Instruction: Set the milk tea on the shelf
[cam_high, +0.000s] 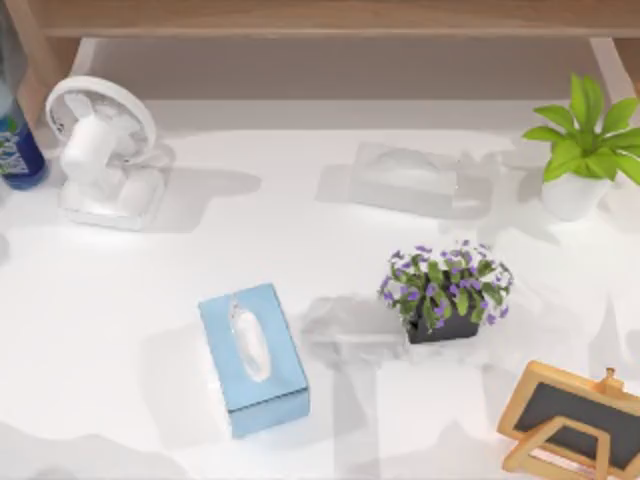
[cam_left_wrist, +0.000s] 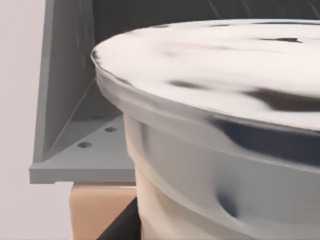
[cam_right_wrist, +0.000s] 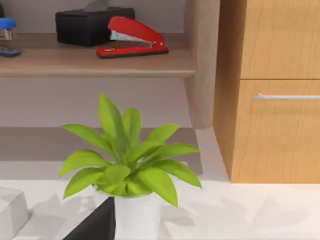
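Observation:
A blue drink bottle stands at the table's far left edge, its deep blue lower body and white-and-green label cut by the frame, right beside the white fan (cam_high: 100, 150). The shelf (cam_high: 330, 18) runs along the back of the table as a long light-brown board, with an upright post (cam_high: 35, 50) just behind the bottle. In the left wrist view a pale rounded body (cam_left_wrist: 215, 125) looms very close, with a dark part of my left gripper (cam_left_wrist: 120, 225) against it. A dark part of my right gripper (cam_right_wrist: 95, 222) shows near the green plant (cam_right_wrist: 130, 155), facing the shelf board (cam_right_wrist: 95, 62).
A light blue tissue box (cam_high: 252, 358) lies front centre, a clear white box (cam_high: 410, 180) behind it. A purple flower pot (cam_high: 445, 290), a green plant (cam_high: 585, 150) and a small chalkboard (cam_high: 580, 420) fill the right side. A red stapler (cam_right_wrist: 132, 37) and a black box (cam_right_wrist: 92, 25) sit on the shelf.

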